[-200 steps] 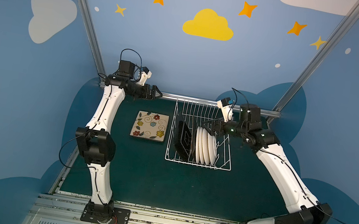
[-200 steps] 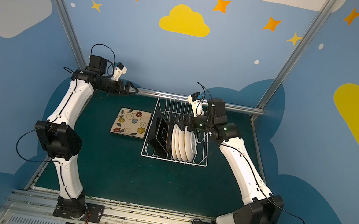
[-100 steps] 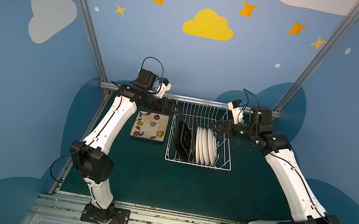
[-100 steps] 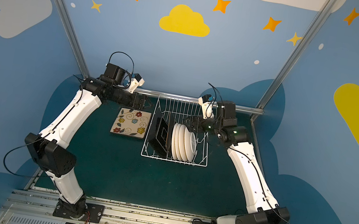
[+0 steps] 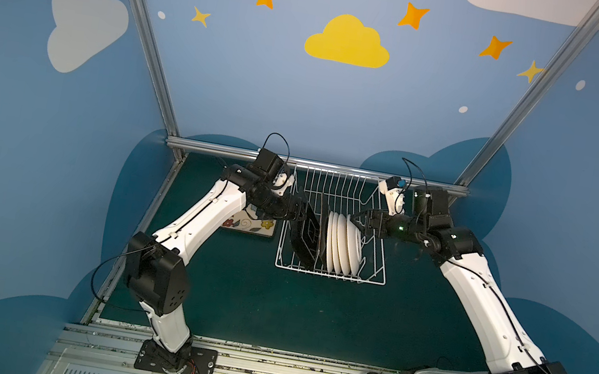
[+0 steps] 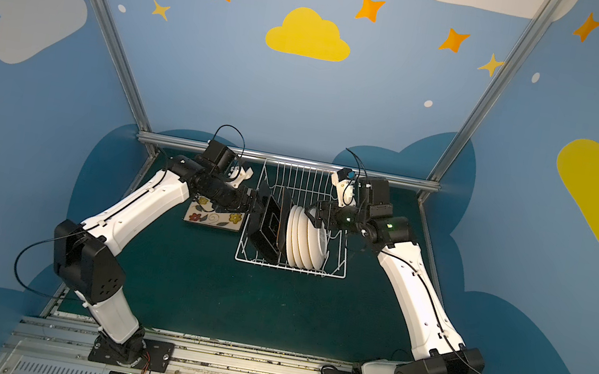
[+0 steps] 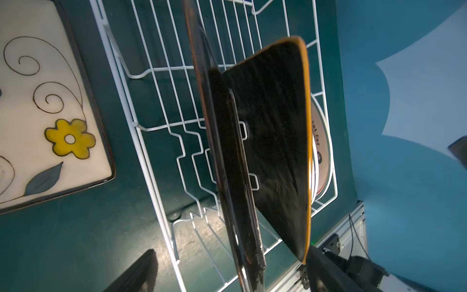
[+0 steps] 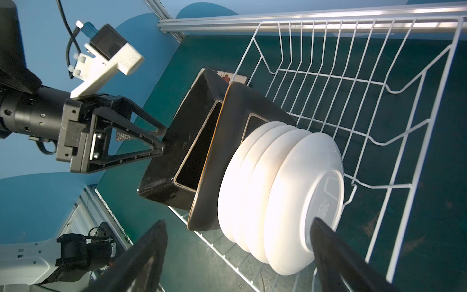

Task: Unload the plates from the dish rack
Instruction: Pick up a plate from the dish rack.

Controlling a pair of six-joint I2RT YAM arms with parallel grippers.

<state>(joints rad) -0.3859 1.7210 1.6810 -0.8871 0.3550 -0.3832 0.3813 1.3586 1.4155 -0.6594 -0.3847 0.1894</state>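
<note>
**Plates: left arm arrives at the black pair**

Plates mostly still stand in the dish rack; two black square plates lean on edge at the end nearest the left arm, with four round white plates packed just beside them; one flowered plate lies flat on the green mat beside the rack. Over the last second the left gripper has swung from the back corner to the outermost black plate; its jaws stand apart around that plate's upper edge, nothing clamped yet. The right gripper has barely shifted; its jaws gape wide at the white plates' rims and hold nothing. A black plate looks next to be lifted; six remain racked.
</note>
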